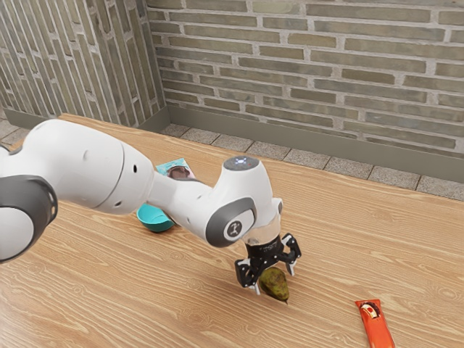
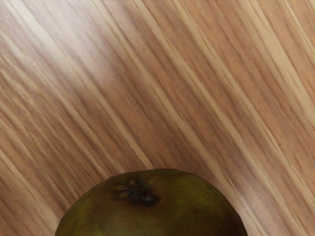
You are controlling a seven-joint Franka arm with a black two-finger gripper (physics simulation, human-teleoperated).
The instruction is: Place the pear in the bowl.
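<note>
Exterior view: the pear (image 1: 275,286) is on the wood table (image 1: 109,290), right under the black gripper (image 1: 275,282). It is green and brown (a bit dark, like an old leaf), and its thin end points to about 5 o'clock. The gripper points down, and its jaws are wide apart, with one close by the pear at about 8 o'clock and the other at about 2 o'clock. They are not squeezing it.

The blue bowl (image 1: 154,220) sits well apart from the pear, off at 10 o'clock, so the pear is outside it. The white arm (image 1: 94,163) hides some of the bowl. At 1 o'clock from the bowl there is a blue box (image 1: 170,166) with a brown part on it, and the arm hides some of that too. A red packet (image 1: 375,328) lies near 4 o'clock from the pear, apart from it. Behind the table is a big brick wall (image 1: 326,58).

In the wrist view, the round end of the pear is close under the hand. It has a dark spot (image 2: 147,197) on it, and stripy wood is all around what I can see of it.
</note>
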